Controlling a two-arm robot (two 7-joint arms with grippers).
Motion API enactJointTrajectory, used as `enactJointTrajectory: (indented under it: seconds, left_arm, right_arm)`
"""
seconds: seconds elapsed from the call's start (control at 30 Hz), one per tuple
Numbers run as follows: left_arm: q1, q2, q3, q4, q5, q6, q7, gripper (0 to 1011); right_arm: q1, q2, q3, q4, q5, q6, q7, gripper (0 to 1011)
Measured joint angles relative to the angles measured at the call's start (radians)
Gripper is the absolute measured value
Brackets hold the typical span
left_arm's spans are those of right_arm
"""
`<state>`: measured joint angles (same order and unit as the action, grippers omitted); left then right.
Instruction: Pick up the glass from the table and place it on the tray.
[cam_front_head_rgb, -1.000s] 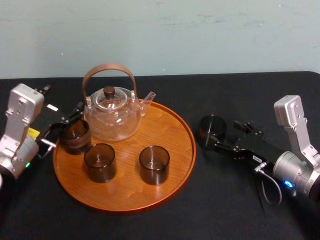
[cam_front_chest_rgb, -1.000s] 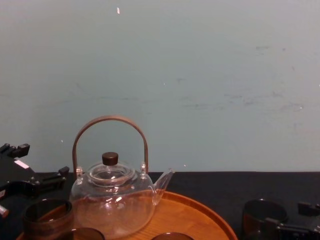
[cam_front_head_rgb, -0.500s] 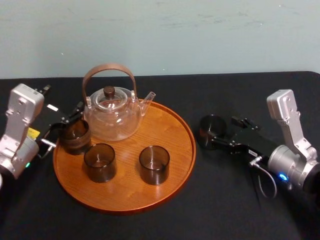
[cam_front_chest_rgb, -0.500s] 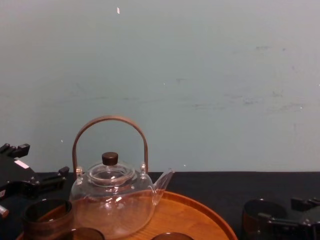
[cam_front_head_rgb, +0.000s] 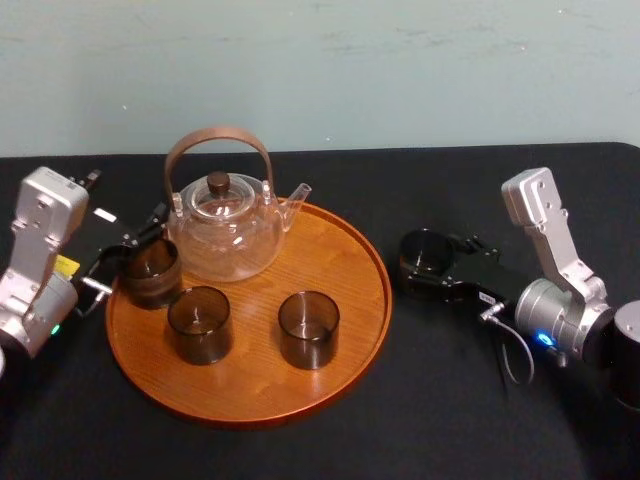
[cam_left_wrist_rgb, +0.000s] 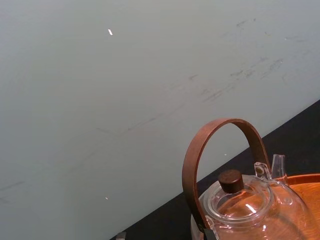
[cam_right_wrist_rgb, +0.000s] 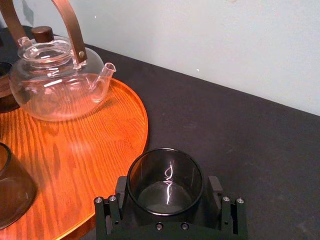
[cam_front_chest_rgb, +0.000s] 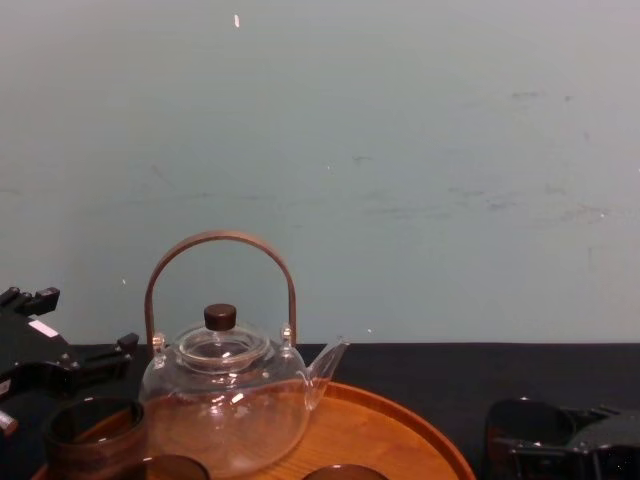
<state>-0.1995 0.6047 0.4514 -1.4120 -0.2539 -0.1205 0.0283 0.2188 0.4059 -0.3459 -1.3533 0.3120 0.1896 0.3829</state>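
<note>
A dark smoked glass (cam_front_head_rgb: 422, 250) stands on the black table (cam_front_head_rgb: 450, 400), just right of the round wooden tray (cam_front_head_rgb: 260, 385). My right gripper (cam_front_head_rgb: 428, 264) reaches in from the right and is open around it. In the right wrist view, fingers stand at both sides of the glass (cam_right_wrist_rgb: 165, 175). From the chest view the glass (cam_front_chest_rgb: 520, 428) is low on the right, level with the tray's rim (cam_front_chest_rgb: 440, 440). My left gripper (cam_front_head_rgb: 112, 262) rests open at the tray's left edge, beside another dark glass (cam_front_head_rgb: 150, 272).
A clear glass teapot (cam_front_head_rgb: 222, 230) with a brown hoop handle occupies the back of the tray. Two more dark glasses (cam_front_head_rgb: 200, 323) (cam_front_head_rgb: 308, 328) stand on the tray's front half. Bare wood lies on the tray's right side, nearest the glass on the table.
The right arm has swung in toward the tray, and its fingers have come in around the glass. The glass stays where it was. The left arm has not moved.
</note>
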Motion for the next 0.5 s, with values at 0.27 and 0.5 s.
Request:
enactJointTrajectory:
  seconds: [0.27, 0.5]
  left_arm:
    - [0.000, 0.000, 0.000, 0.000, 0.000, 0.000, 0.000, 1001]
    - [0.000, 0.000, 0.000, 0.000, 0.000, 0.000, 0.000, 1001]
  right_arm:
    - [0.032, -0.014, -0.015, 0.033, -0.014, 0.016, 0.004, 1002]
    - [0.036, -0.015, -0.018, 0.036, -0.019, 0.014, 0.007, 1002]
